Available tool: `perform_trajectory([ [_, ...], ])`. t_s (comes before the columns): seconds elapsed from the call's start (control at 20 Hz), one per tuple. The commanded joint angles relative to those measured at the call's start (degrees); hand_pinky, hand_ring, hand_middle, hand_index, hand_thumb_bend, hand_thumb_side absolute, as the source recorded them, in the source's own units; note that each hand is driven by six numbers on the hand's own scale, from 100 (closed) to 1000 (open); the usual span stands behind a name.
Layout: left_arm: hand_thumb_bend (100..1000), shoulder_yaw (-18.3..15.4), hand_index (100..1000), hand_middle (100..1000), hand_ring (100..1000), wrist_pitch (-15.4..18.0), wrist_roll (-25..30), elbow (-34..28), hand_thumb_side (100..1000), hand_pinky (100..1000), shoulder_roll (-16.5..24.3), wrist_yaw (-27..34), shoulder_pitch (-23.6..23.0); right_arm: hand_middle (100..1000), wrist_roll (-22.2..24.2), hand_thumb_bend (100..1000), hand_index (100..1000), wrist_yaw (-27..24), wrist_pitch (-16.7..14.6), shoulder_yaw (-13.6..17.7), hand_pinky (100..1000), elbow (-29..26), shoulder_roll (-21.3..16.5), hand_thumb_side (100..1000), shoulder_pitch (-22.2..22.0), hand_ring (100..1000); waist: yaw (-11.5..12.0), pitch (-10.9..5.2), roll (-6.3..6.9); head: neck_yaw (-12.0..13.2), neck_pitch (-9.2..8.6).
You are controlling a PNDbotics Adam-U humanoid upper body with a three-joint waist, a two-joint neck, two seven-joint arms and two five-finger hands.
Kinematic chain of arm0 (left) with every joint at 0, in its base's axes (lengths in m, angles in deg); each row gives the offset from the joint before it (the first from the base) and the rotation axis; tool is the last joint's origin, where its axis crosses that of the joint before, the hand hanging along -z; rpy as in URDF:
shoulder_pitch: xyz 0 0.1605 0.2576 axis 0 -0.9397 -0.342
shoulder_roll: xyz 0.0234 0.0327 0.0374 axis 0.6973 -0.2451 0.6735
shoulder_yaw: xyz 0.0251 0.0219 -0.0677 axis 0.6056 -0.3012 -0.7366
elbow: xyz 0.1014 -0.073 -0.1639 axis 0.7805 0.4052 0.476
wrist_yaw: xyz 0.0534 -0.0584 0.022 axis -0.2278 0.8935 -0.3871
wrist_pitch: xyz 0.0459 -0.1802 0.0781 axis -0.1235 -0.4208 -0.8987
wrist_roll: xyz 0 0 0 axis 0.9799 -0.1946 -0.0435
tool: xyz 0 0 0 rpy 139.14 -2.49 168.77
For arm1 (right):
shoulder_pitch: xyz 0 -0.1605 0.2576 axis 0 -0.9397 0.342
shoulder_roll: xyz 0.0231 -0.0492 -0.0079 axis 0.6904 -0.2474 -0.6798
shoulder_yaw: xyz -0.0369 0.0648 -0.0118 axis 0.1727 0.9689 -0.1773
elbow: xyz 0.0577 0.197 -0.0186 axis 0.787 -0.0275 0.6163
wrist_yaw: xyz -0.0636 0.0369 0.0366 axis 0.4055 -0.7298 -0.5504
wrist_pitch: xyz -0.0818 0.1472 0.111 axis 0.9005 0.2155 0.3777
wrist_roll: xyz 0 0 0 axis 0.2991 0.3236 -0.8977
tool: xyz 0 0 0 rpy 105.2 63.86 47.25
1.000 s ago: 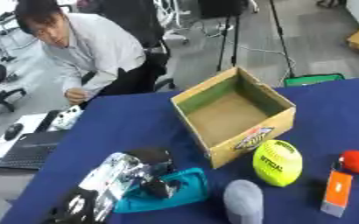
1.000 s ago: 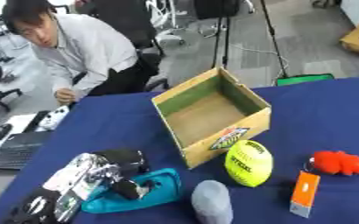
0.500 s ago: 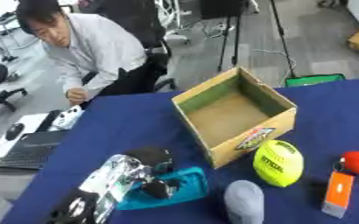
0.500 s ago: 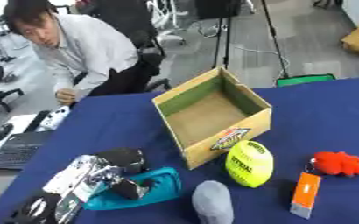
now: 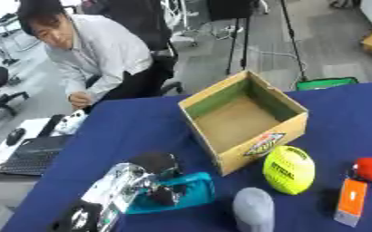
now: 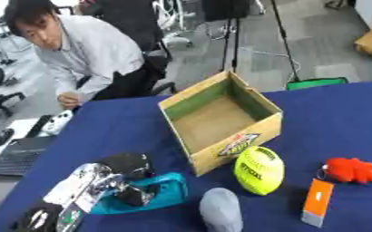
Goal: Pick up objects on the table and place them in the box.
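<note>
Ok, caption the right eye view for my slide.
Left hand gripping a teal object beside the open, empty cardboard box; yellow ball waits nearby.

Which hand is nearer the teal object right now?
Left. The left hand is on the teal object, fingers astride its far long rim. The right hand shows in neither view.

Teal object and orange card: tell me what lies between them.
In the right eye view, the grey object and the yellow ball lie between the teal object and the orange card.
</note>
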Motion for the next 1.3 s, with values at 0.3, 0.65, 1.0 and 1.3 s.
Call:
perform_trajectory([
  [0.3,100,-0.69,481,491,587,-0.6,-5.89,-3.01,260,716,0.7,-2.62,0.1,801,-0.1,100,791,-0.27,0.21,0.66,860,-0.68,-1.86,818,0.6,839,0.19,-0.68,-0.79,0.03,-0.62],
  [0.65,100,-0.89,482,477,565,-1.92,-11.81,-4.61,244,702,0.46,-5.12,-0.12,801,-0.1,100,790,-0.28,0.22,0.64,861,-0.68,-1.85,818,0.67,840,0.27,-0.64,-0.89,-0.11,-1.02],
  [1.0,100,-1.1,483,464,545,-2.59,-16.11,-5.56,229,692,0.19,-7.45,-0.41,801,-0.1,100,790,-0.36,0.19,0.74,862,-0.68,-1.84,817,0.75,841,0.34,-0.54,-1.08,-0.23,-1.43],
  [1.3,100,-1.1,485,457,532,-2.56,-20.07,-6.29,211,689,-0.21,-10.97,-0.9,801,-0.1,100,789,-0.38,0.12,0.81,862,-0.68,-1.79,817,0.83,841,0.28,-0.36,-1.29,-0.18,-1.64],
])
